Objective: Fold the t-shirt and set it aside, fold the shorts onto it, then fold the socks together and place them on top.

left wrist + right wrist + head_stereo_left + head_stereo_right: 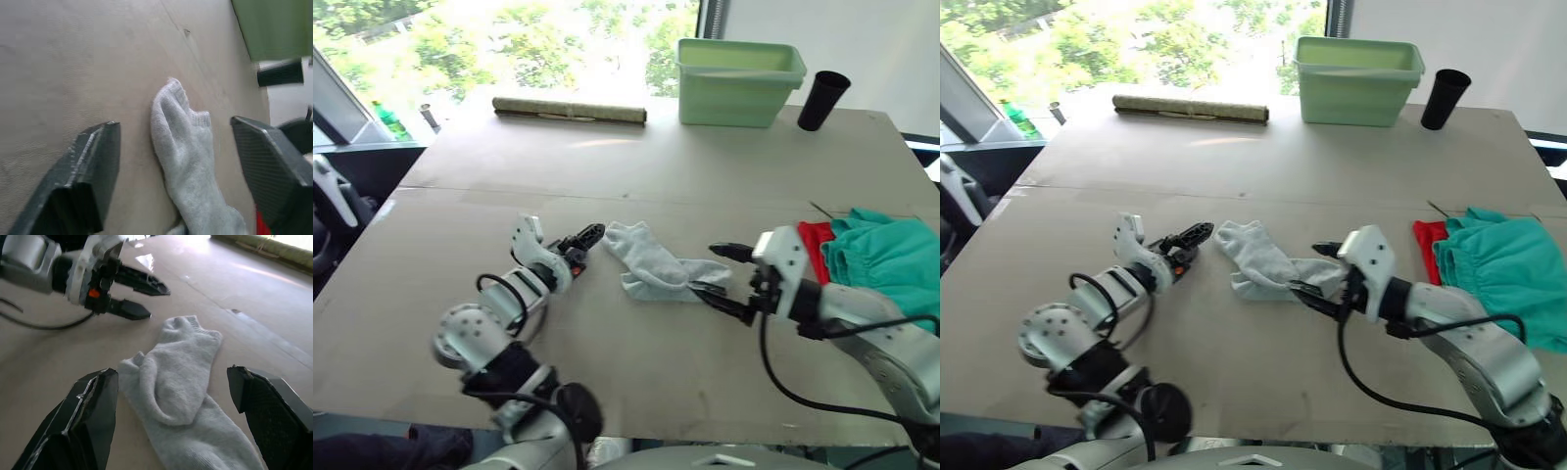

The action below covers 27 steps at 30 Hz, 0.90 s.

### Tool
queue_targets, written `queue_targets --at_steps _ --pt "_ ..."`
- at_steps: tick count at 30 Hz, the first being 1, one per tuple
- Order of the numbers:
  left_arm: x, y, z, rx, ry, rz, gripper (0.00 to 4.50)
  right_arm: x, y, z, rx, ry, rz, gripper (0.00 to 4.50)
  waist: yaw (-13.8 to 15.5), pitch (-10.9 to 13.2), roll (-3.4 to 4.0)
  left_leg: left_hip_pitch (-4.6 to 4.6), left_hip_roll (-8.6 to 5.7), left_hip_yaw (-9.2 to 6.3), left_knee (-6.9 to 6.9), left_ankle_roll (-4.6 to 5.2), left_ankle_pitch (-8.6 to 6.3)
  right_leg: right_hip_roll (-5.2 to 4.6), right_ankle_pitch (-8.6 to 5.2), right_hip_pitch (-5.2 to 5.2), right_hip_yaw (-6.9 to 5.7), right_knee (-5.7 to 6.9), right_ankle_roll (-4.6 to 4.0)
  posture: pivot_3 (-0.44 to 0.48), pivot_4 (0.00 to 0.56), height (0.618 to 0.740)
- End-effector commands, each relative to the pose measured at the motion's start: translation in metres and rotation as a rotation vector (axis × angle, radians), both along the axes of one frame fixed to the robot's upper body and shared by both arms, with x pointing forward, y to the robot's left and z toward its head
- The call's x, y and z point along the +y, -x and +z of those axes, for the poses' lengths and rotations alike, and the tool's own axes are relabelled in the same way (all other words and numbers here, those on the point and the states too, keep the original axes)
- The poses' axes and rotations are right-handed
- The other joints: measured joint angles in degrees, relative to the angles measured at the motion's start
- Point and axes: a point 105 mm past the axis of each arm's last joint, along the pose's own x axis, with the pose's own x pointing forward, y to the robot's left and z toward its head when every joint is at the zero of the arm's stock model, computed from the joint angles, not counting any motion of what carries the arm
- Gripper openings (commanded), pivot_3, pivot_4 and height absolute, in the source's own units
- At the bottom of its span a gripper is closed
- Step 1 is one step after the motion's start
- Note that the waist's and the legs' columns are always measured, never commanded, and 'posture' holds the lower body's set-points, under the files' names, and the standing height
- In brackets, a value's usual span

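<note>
Two grey-white socks (654,266) lie overlapping in the middle of the table, one crossing the other. My left gripper (587,238) is open just left of their cuff end, with the sock (183,147) lying ahead between its fingers, not touching. My right gripper (708,270) is open at the socks' right end, its fingers straddling the sock (176,382). From the right wrist I also see the left gripper (142,296). At the right edge the teal shorts (891,257) lie bunched over the red t-shirt (816,247), of which a strip shows.
A green plastic tub (739,83) and a black cup (822,98) stand at the table's far right. A rolled mat (570,111) lies along the far edge. Bare tabletop (636,176) stretches behind the socks.
</note>
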Motion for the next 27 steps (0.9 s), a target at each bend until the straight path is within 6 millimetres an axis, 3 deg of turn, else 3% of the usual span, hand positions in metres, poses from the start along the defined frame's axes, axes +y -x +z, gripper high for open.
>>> queue_targets --at_steps 1,5,7,9,11,14,20,27 --pt "-0.023 0.013 0.032 -0.256 -0.281 -0.376 3.90 0.016 -0.003 -0.001 -0.078 0.083 0.090 3.76 -0.4 0.0 0.12 -0.02 0.05 -0.02 -0.04 -0.05 0.00 0.01 0.02 0.00 0.01 -0.03 -0.03 0.000 0.150 0.740" --pt "-0.019 0.022 0.020 -0.423 -0.609 -0.784 3.90 0.028 -0.011 -0.010 -0.103 0.155 0.149 3.76 -0.2 0.0 0.37 0.04 -0.13 0.04 -0.57 -0.42 -0.06 -0.41 -0.01 -0.12 0.02 -0.27 -0.11 0.000 0.150 0.740" --pt "-0.016 0.012 0.015 -0.541 -0.785 -0.961 3.90 0.037 -0.017 -0.014 -0.122 0.181 0.167 3.76 -0.2 0.0 0.39 -0.04 -0.10 0.06 -0.64 -0.46 -0.06 -0.40 0.02 -0.23 0.02 -0.39 -0.18 0.000 0.150 0.740" --pt "-0.017 0.005 0.018 -0.659 -0.791 -1.033 3.90 0.043 -0.020 -0.016 -0.140 0.195 0.181 3.76 -0.2 0.0 0.38 -0.09 -0.09 0.08 -0.68 -0.48 -0.05 -0.42 0.04 -0.29 0.02 -0.46 -0.23 0.000 0.150 0.740" --pt "-0.007 0.000 0.008 -0.625 -0.824 -1.135 3.93 0.046 -0.022 -0.015 -0.163 0.194 0.184 3.52 -0.2 0.0 0.34 -0.22 -0.06 0.08 -0.71 -0.48 -0.04 -0.42 0.09 -0.37 0.01 -0.56 -0.30 0.000 0.150 0.740" --pt "0.004 -0.013 0.003 -0.610 -0.847 -1.176 3.95 0.050 -0.021 -0.018 -0.181 0.217 0.216 2.54 -0.6 -0.1 0.32 -0.62 -0.06 0.09 -0.66 -0.18 0.13 -0.36 0.10 -0.64 -0.04 -0.59 -0.28 0.000 0.150 0.740" --pt "0.014 -0.019 -0.007 -0.620 -0.875 -1.242 3.95 0.052 -0.026 -0.029 -0.194 0.274 0.240 2.54 -0.6 -0.1 0.29 -0.93 -0.02 0.19 -0.56 -0.14 0.14 0.24 0.23 -0.81 -0.34 -0.57 0.02 0.000 0.150 0.740" --pt "0.001 -0.034 -0.006 -0.671 -0.919 -1.253 3.95 0.054 -0.023 -0.028 -0.178 0.270 0.274 2.54 -0.3 -0.1 0.26 -0.91 0.05 0.08 -0.14 0.09 0.01 0.30 0.22 -0.79 -0.42 -0.09 0.06 0.000 0.150 0.740"
